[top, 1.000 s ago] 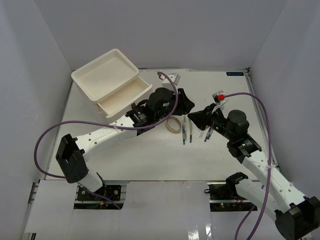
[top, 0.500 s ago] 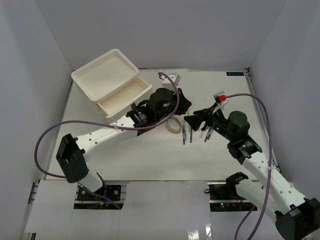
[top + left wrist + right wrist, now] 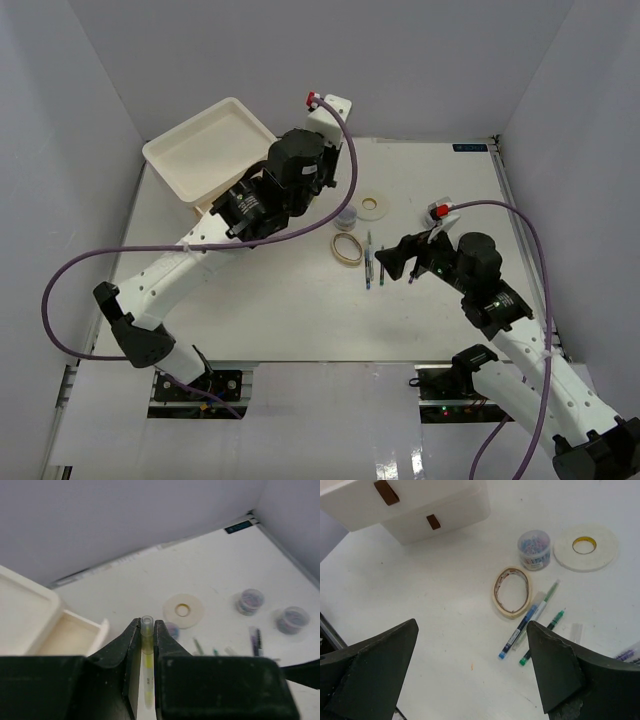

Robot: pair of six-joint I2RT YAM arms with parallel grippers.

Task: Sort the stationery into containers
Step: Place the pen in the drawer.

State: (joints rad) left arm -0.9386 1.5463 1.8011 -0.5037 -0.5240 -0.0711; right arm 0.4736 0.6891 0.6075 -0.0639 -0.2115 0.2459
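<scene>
Between the fingers of the left gripper stands a pen with a clear cap and yellow body, clenched near its top end and lifted well above the table; it points toward the back wall. Just left of it and lower is the drawer unit, with one drawer pulled out; below the gripper lie the white ring and two jars.

The step in hand seems to be carrying this pen to the unit; to do it well, the arm should swing left until the pen is over the open drawer, turn it along the drawer's length, go down low and only then let go, so the pen does not bounce out or roll over the rim.

The right gripper hangs with its fingers spread wide and grasps nothing; under it lie the beige ring, a third jar and more pens, not yet sorted.
</scene>
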